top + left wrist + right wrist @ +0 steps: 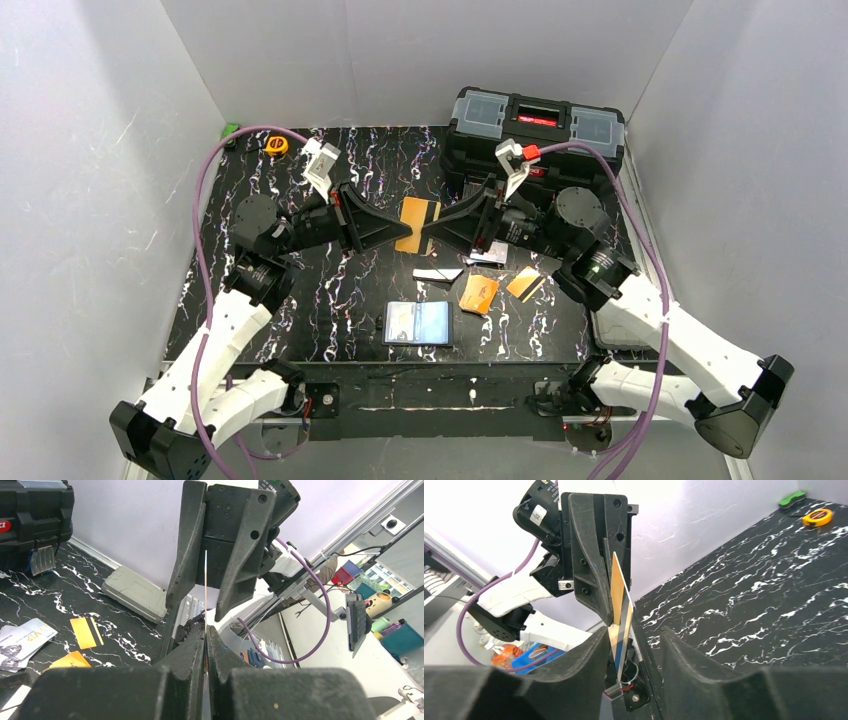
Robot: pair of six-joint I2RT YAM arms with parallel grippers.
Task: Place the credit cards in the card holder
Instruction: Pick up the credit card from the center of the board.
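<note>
Left end effector pinches an orange card mid-frame; right end effector straddles its other edge, jaws apart.

centre: card above table, left gripper at its left, right gripper at its right | front centre: holder on table | just right-behind holder: loose cards | back right: toolbox | back left: tape
</note>
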